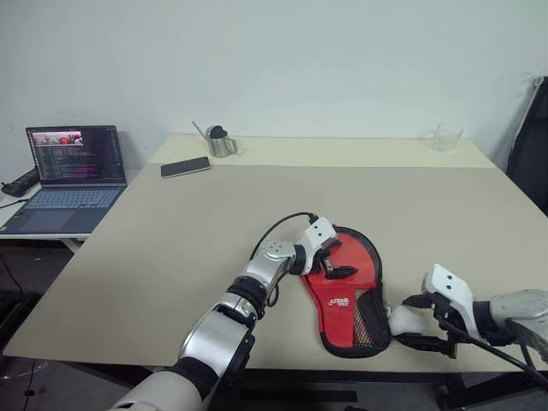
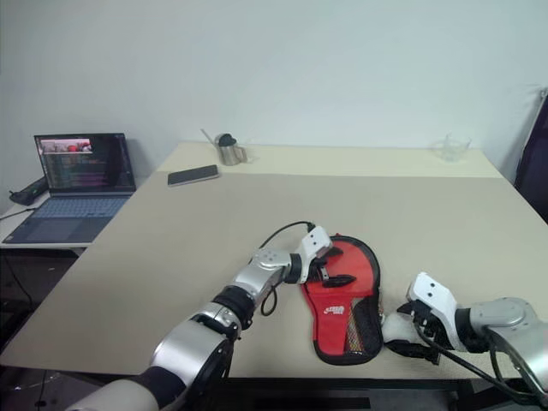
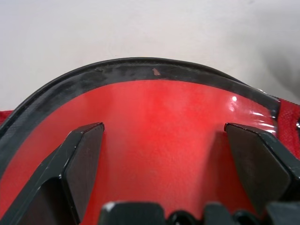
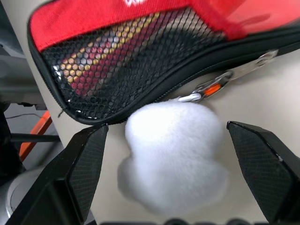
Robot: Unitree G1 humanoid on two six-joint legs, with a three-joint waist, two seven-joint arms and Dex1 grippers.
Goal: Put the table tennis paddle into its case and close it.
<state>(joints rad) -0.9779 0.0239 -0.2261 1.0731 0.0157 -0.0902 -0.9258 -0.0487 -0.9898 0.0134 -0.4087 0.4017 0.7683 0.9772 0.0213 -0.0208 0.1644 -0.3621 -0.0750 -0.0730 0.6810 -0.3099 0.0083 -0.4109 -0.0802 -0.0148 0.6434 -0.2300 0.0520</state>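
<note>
The case [image 1: 347,291] lies flat near the table's front edge, red side up, with the logo and mesh pocket [image 4: 122,61] at its near end. My left gripper [image 1: 336,261] hovers open just over its round far end. There a smooth red face with a black rim [image 3: 154,117] lies under the fingers. I cannot tell whether that face is the paddle's blade or the case itself. The paddle's handle is visible through the mesh. My right gripper [image 1: 418,322] is open at the case's near right corner. The white fluffy charm [image 4: 173,150] sits between its fingers, by the zip pull [image 4: 211,89].
A laptop [image 1: 73,171] stands on a side table at the left. At the back of the tan table [image 1: 171,248] are a phone [image 1: 185,167], a metal cup [image 1: 221,141] and a clear glass [image 1: 445,137]. The table's front edge runs just below the case.
</note>
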